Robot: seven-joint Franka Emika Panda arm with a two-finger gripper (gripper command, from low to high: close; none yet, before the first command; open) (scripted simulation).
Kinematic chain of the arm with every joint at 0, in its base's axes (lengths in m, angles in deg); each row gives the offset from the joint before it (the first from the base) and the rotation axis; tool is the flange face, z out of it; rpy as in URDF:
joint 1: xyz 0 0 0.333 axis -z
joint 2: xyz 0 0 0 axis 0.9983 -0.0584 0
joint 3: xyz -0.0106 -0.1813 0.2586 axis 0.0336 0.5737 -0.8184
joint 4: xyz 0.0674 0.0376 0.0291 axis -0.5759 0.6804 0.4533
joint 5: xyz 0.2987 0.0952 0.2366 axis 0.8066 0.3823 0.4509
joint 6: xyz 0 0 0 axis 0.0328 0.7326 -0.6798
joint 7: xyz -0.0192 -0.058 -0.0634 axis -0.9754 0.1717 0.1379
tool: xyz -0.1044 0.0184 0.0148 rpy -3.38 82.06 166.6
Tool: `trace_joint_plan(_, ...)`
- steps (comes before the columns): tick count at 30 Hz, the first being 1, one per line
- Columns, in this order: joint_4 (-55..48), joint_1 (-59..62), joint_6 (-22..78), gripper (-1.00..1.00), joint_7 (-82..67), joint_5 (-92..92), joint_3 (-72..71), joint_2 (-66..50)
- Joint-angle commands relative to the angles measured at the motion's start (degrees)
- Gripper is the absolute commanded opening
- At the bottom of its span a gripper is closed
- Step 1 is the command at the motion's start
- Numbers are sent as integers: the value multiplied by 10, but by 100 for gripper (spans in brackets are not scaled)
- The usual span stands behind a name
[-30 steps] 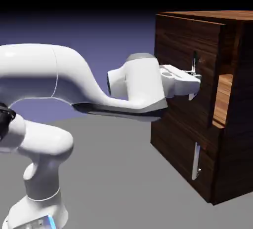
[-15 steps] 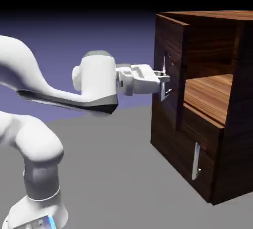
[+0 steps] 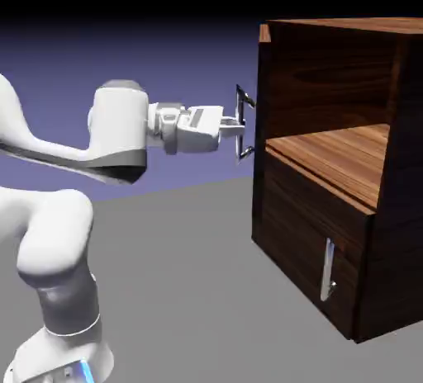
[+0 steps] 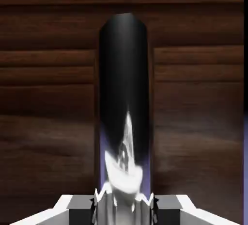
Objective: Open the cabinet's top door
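You're in the opening swing, and it looks nearly complete: the top door (image 3: 263,96) stands wide, roughly edge-on at the cabinet's (image 3: 314,200) left side in the exterior view, baring the shelf (image 3: 330,154). Your jaws (image 3: 240,126) are clenched on its vertical bar handle (image 3: 240,107). Next, I'd ease any remaining swing along the hinge arc, then let go and back straight off without dragging the door.
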Motion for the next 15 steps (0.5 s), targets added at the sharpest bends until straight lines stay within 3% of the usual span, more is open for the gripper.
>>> trace_joint_plan(1,7,5,-1,-100,-18,26,-7,11)
trace_joint_plan(8,54,-24,44,-100,-162,201,-36,81)
trace_joint_plan(15,87,-125,184,-100,-276,375,-101,150)
